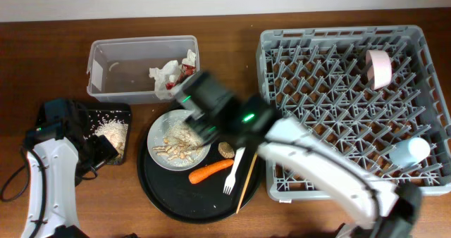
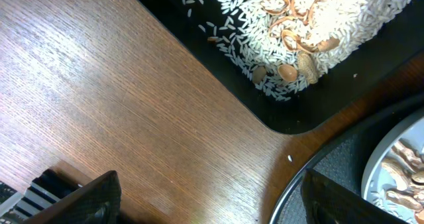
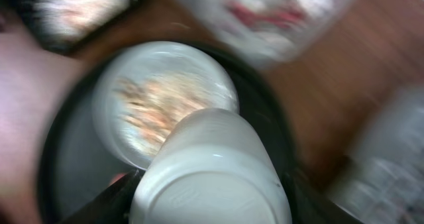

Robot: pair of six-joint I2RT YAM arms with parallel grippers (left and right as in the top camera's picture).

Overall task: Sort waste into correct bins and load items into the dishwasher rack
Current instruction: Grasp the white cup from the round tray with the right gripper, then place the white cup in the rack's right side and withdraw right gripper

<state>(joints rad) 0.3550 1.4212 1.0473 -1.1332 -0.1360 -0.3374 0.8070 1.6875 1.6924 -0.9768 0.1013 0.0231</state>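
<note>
My right gripper (image 3: 209,187) is shut on the white cup (image 3: 212,151), whose base faces the camera, high above the pale grey plate (image 1: 173,148) of food scraps. From overhead the right gripper (image 1: 201,122) hides the cup. An orange carrot (image 1: 210,171), a brown lump (image 1: 226,150), a white fork (image 1: 232,173) and chopsticks (image 1: 246,182) lie on the round black tray (image 1: 158,192). My left gripper (image 2: 212,201) is open over bare wood beside the shallow black tray (image 2: 291,114) of rice (image 2: 305,25). Tissues (image 1: 165,76) and a red wrapper (image 1: 187,68) lie in the clear tub (image 1: 113,69).
The grey dishwasher rack (image 1: 338,104) fills the right side, with a pink bowl (image 1: 378,67) at its back and a light blue cup (image 1: 410,152) near its front right. My right arm stretches across the rack's front left corner.
</note>
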